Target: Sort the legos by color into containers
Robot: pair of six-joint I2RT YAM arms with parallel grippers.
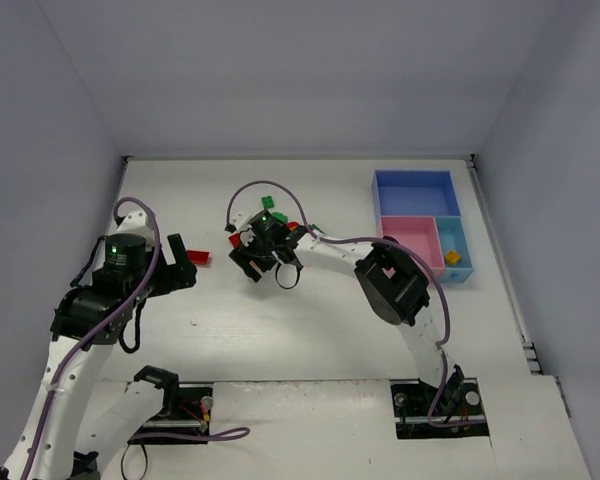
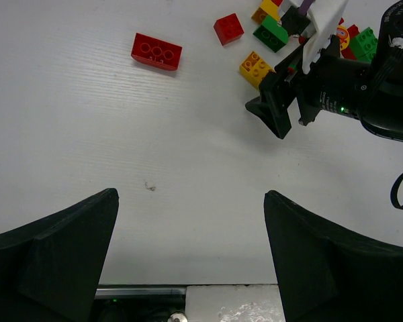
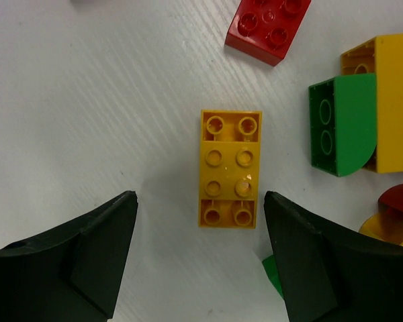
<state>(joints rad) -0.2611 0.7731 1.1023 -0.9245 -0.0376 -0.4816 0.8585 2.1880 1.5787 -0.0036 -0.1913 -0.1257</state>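
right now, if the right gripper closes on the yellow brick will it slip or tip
Probably rigid: the yellow brick looks like hard moulded plastic. Unlikely to tip or roll, as it lies flat. Its glossy sides might slip slightly between the fingers.

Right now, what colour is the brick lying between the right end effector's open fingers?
Yellow-orange. The brick shows best in the right wrist view.
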